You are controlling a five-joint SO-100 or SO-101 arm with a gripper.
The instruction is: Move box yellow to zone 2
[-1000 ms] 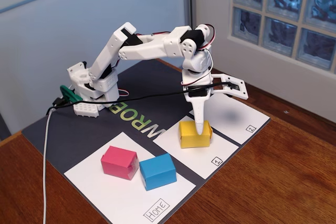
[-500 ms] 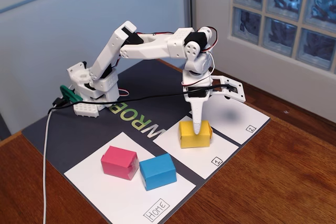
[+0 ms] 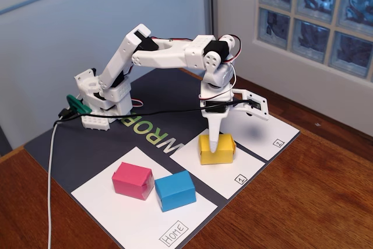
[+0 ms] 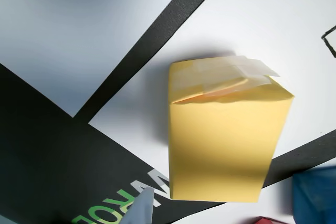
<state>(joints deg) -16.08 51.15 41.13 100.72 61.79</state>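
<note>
The yellow box (image 3: 216, 149) lies on the white panel marked "1" (image 3: 240, 178). In the fixed view my gripper (image 3: 239, 127) hangs over it, open. Its straight finger (image 3: 214, 135) points down at the box's top and the other jaw is swung wide to the right. Zone 2 (image 3: 262, 131), the white panel with a small "2" at its corner, lies just right of the box, bare. In the wrist view the yellow box (image 4: 223, 140) fills the middle, one grey fingertip (image 4: 139, 209) shows at the bottom edge left of it, and zone 2 (image 4: 63, 30) lies beyond a black strip.
A pink block (image 3: 133, 180) and a blue block (image 3: 175, 190) sit on the "Home" panel (image 3: 134, 217) at the front left. The arm's base (image 3: 102, 100) and a black cable (image 3: 145, 111) lie behind on the dark mat. A glass-block window (image 3: 315, 16) stands at the back right.
The gripper has shifted a little to the left over the yellow box, its straight finger moving from the box's right side toward its middle. The jaws stay wide open; the box has not moved.
</note>
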